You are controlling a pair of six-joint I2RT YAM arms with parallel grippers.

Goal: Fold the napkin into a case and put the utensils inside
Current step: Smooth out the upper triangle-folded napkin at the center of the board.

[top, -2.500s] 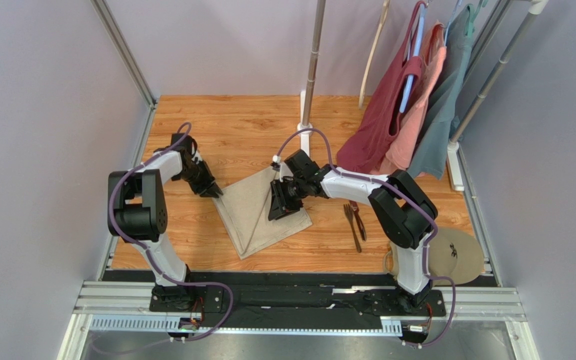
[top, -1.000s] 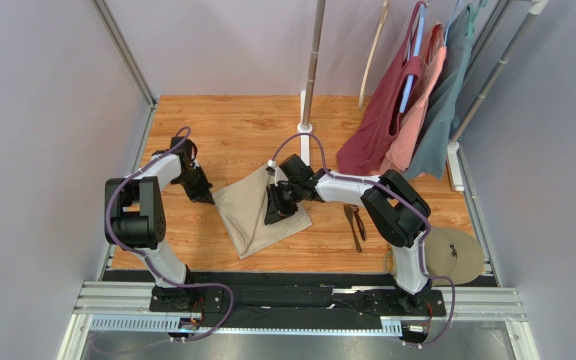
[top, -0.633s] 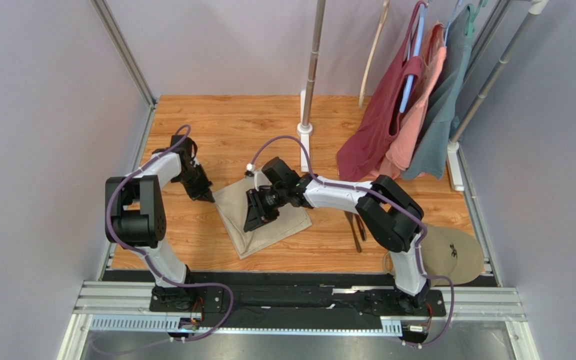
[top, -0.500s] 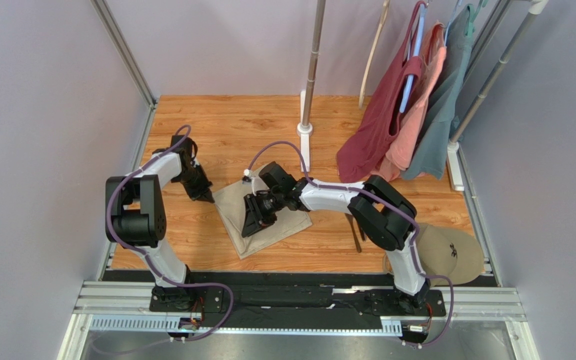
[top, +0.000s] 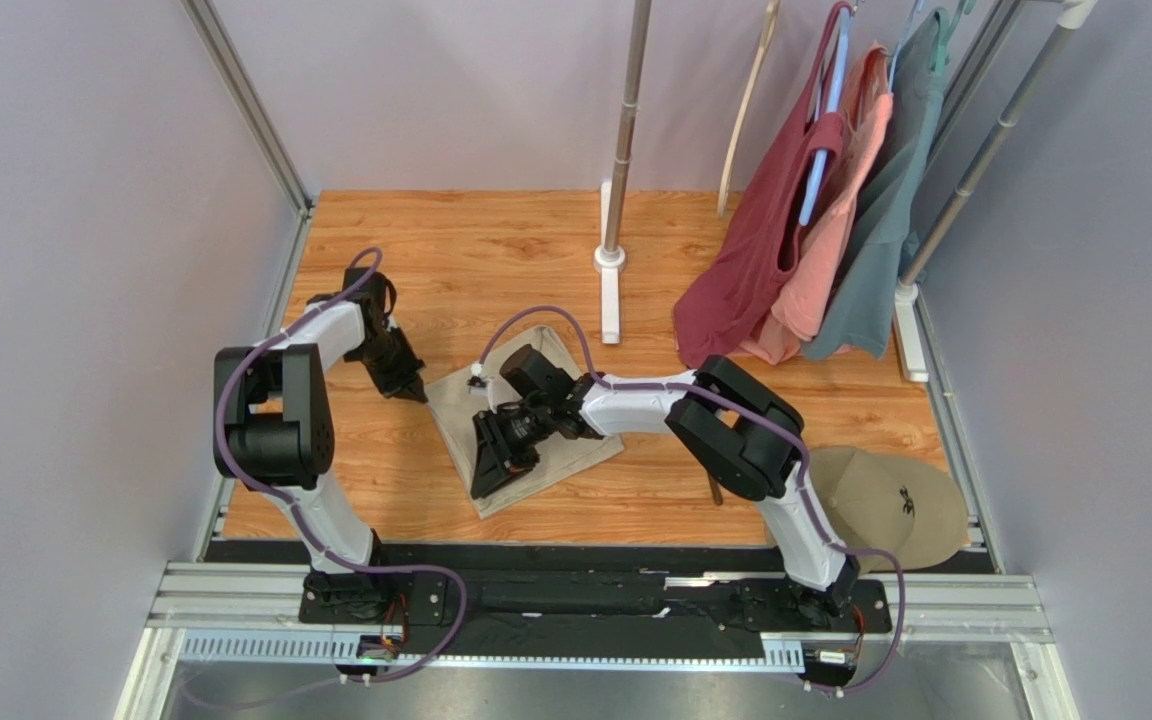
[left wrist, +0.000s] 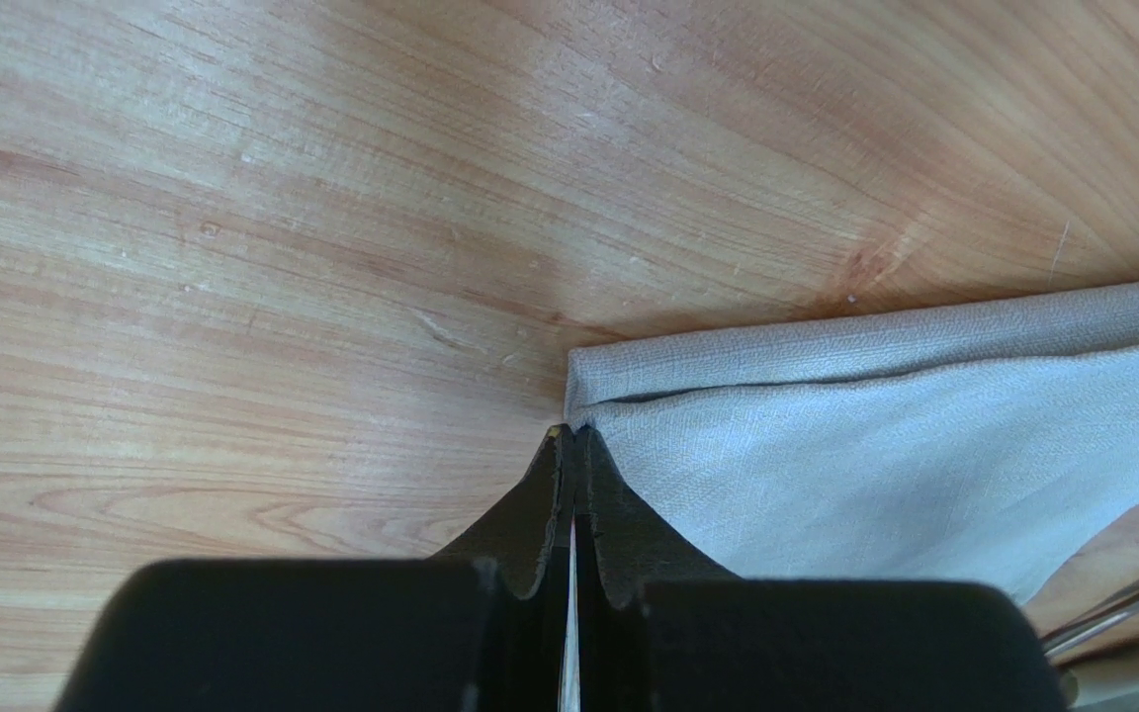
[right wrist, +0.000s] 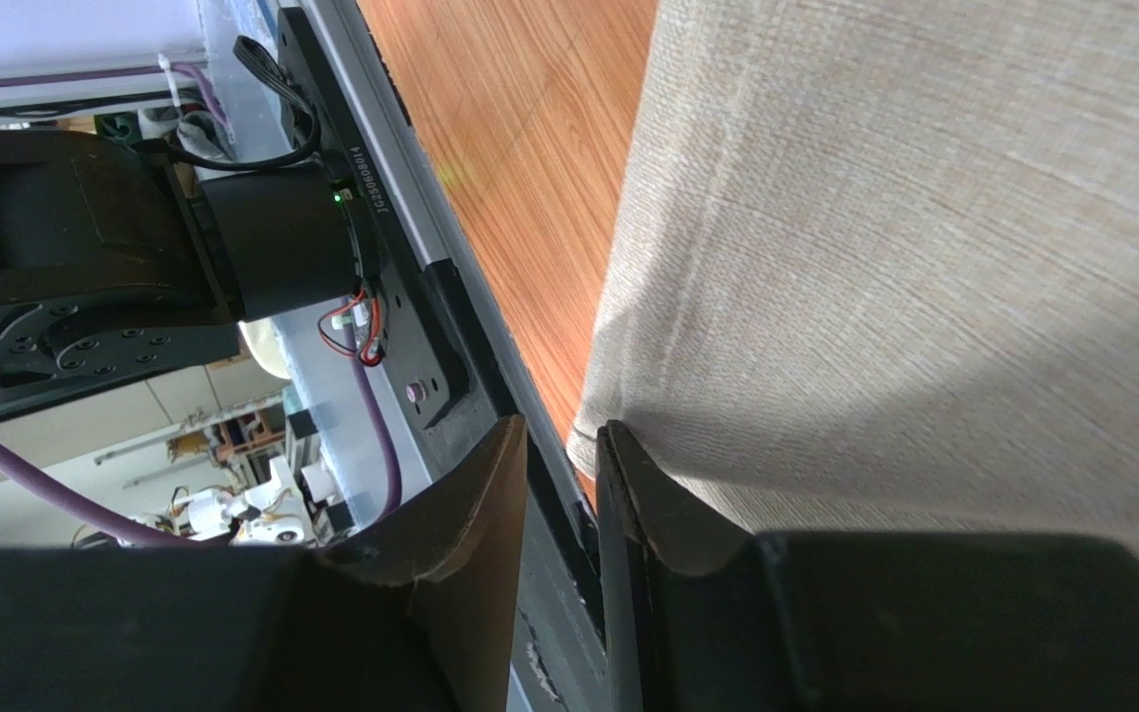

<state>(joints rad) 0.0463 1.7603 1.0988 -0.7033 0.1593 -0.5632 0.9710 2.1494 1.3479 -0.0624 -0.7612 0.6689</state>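
The beige cloth napkin point(top: 555, 465) stretches lower right from the left hand point(left wrist: 573, 435), clamped on its corner; the right hand point(right wrist: 558, 439) is narrowly parted, grip unclear.

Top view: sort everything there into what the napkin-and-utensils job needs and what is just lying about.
For the job:
napkin, partly folded
utensils, only an end showing

Just lying about:
tan cap
hanging garments
upright pole
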